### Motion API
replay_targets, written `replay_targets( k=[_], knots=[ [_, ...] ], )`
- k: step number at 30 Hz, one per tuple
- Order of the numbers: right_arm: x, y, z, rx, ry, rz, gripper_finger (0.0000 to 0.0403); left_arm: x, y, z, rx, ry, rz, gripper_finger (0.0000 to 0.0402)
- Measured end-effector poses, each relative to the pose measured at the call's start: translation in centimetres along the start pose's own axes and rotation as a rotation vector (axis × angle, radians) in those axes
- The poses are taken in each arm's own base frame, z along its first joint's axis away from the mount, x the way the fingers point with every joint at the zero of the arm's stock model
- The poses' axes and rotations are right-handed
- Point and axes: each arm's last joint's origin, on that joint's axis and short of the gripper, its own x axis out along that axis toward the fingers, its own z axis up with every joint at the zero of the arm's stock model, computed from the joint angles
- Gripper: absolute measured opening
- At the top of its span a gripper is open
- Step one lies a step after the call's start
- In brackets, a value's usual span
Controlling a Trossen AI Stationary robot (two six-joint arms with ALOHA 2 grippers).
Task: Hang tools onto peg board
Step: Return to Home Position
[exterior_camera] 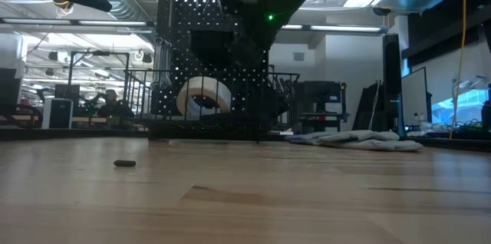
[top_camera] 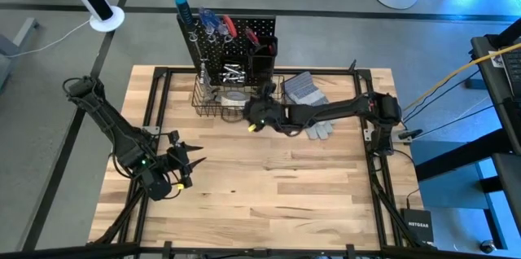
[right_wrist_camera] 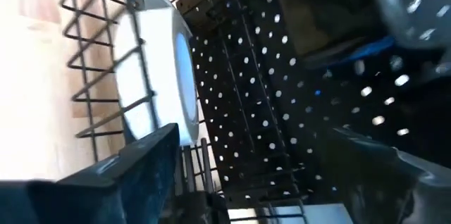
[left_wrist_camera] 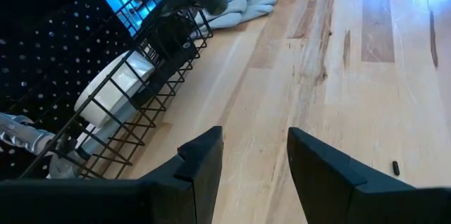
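Note:
The black peg board (top_camera: 232,35) stands upright at the table's far edge. Red- and blue-handled tools (top_camera: 218,24) hang on it, and silver wrenches (top_camera: 234,72) sit in a bin. In the wire basket (top_camera: 224,100) at its base a white tape roll (right_wrist_camera: 151,76) stands on edge. My right gripper (right_wrist_camera: 261,175) is open at the basket's right end (top_camera: 252,112), facing the board, with nothing between its fingers. My left gripper (left_wrist_camera: 254,153) hangs open over the table's left part (top_camera: 191,165), holding nothing.
Grey work gloves (top_camera: 309,100) lie right of the basket, under my right arm. A small dark piece (exterior_camera: 124,163) lies on the wooden table (top_camera: 285,202), which shows bare wood in its middle and near part. A person sits in the room beyond.

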Motion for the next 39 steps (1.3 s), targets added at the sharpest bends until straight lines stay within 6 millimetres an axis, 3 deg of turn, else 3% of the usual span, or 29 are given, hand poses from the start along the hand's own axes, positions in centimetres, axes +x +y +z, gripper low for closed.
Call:
replay_targets(
  k=[5, 10, 14, 17, 21, 25, 32, 34, 39],
  knots=[
    [-3.4, 1.3, 1.3, -0.081, -0.035, -0.039, 0.0341, 0.0, 0.0, 0.0, -0.019, 0.004, -0.004, 0.015],
    [-9.3, 1.5, 3.1, -0.071, -0.153, -0.018, 0.0341, 0.0, 0.0, 0.0, -0.03, 0.006, -0.007, 0.015],
    [-14.2, 0.7, 3.7, 0.042, -0.285, 0.199, 0.0339, 0.1, -0.1, 0.1, -0.027, 0.01, -0.021, 0.015],
    [-16.1, -0.1, 3.5, 0.17, -0.331, 0.466, 0.0318, 0.8, 0.2, 0.4, 0.056, 0.068, -0.051, 0.0135],
    [-16.3, -0.8, 2.6, 0.248, -0.289, 0.633, 0.0256, 2.1, 1.7, 1.8, 0.055, 0.129, -0.165, 0.0098],
    [-15.7, -0.5, 0.9, 0.259, -0.241, 0.738, 0.0168, 2.1, 3.6, 2.6, 0.04, 0.007, -0.416, 0.0054],
    [-15.5, -0.8, -3.9, 0.344, -0.306, 0.833, 0.0019, 2.1, 8.6, 0.0, -0.127, -0.376, -0.499, 0.0004],
    [-15.8, -1.4, -5.3, 0.399, -0.36, 0.846, 0.0008, 2.1, 9.6, -0.9, -0.161, -0.427, -0.495, 0.0006],
    [-16.7, -2.6, -9.0, 0.518, -0.438, 0.835, 0.0029, 1.9, 11.1, -2.2, -0.206, -0.48, -0.439, 0.0001]
  ],
)
